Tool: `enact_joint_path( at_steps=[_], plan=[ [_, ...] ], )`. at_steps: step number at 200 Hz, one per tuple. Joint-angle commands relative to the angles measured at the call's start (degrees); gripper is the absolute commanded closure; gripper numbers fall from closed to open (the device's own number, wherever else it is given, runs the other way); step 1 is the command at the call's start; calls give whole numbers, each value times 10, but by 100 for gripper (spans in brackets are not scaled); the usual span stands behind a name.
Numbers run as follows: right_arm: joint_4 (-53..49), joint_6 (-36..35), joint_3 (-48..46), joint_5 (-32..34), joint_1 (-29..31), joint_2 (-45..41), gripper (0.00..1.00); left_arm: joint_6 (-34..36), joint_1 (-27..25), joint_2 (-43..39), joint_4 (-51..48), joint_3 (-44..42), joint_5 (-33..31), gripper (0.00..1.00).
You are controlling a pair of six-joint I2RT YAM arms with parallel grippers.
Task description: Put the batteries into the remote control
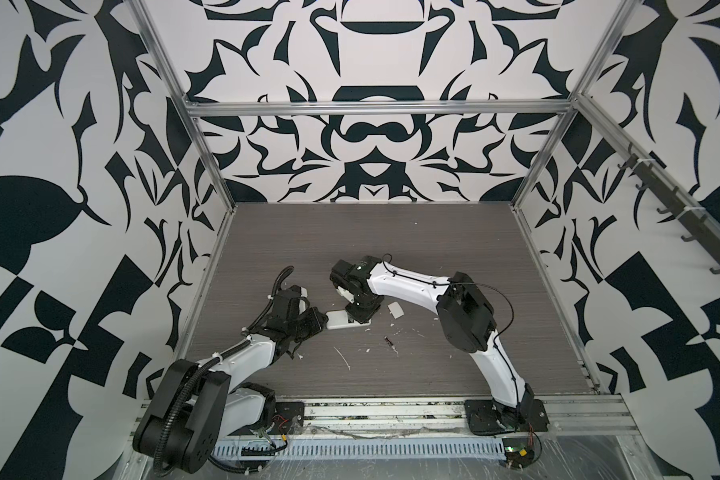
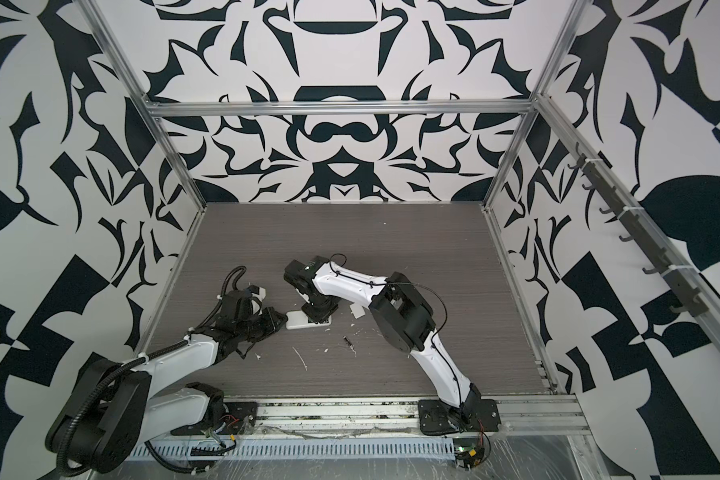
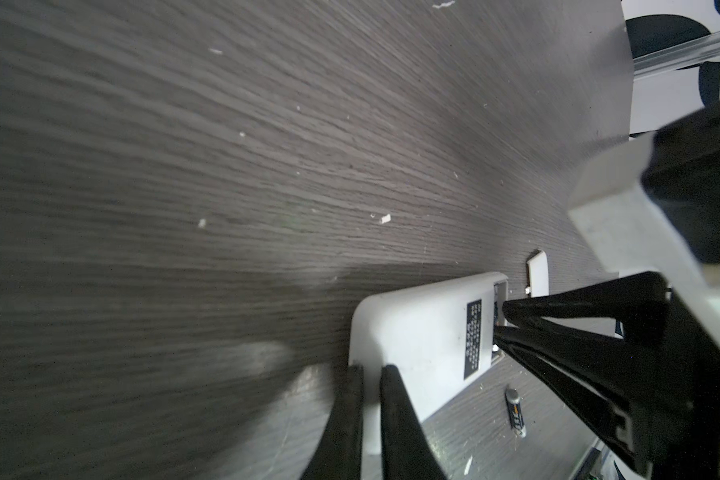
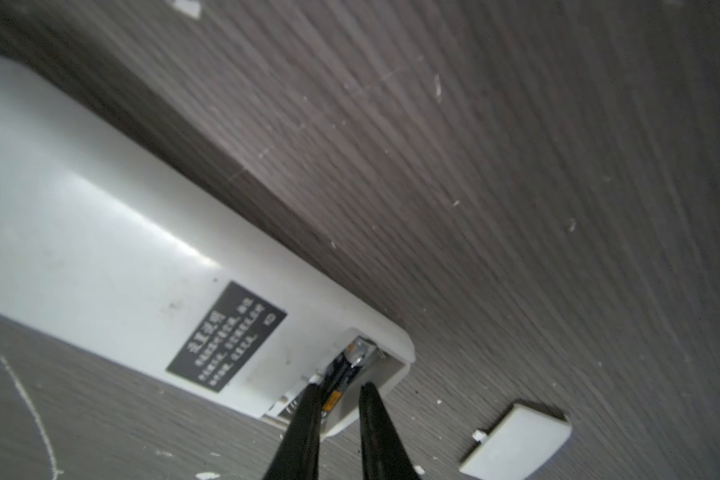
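White-backed remote control (image 1: 341,322), face down on the grey wood-grain bench (image 1: 433,249), left of middle, long axis running left to right. Black label (image 4: 226,336) on the back; battery compartment (image 4: 362,361) at the right end, uncovered.

Battery (image 4: 332,395): dark with an orange mark, far end in the compartment against the metal contact, near end between the right tool's fingers, which stand only narrowly apart.

Loose battery (image 1: 389,342): flat on the bench, nearer than the remote and to its right, apart from it; also seen in the left wrist view (image 3: 515,413).

Cover plate (image 1: 395,310): small, white, lying just right of the remote, not touching.

Left tool (image 3: 371,368): fingers slightly apart at the remote's left end; whether they bear on the case cannot be told.

White scraps (image 1: 344,357): scattered over the near bench.
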Motion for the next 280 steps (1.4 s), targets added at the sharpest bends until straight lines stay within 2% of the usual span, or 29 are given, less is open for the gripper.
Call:
enact_joint_path(
  at_steps=[1,45,74,92,106,127,150,213,239,257,280],
  plan=[
    [-28,12,20,62,4,17,78,8,-2,-6,2,-13,6,87],
    [-34,24,33,136,18,27,74,8,-2,-5,1,-12,6,87],
    [-10,38,17,136,19,21,67,7,-2,-8,1,-14,8,87],
    [15,45,4,116,19,15,54,7,-2,-6,1,-14,9,87],
    [39,50,-10,101,17,8,51,8,-2,-6,1,-13,10,87],
    [50,54,-17,90,14,8,51,8,-1,-8,0,-14,12,87],
    [46,53,-15,97,12,13,61,8,-2,-8,0,-14,11,87],
    [2,40,0,190,28,11,71,8,-2,-6,2,-14,10,87],
    [5,47,2,206,37,24,68,8,-2,-5,1,-13,11,87],
    [36,52,-14,182,36,16,61,8,-2,-4,0,-12,11,87],
    [83,63,-44,142,32,-5,60,8,-2,-3,-1,-11,10,87]
  ],
)
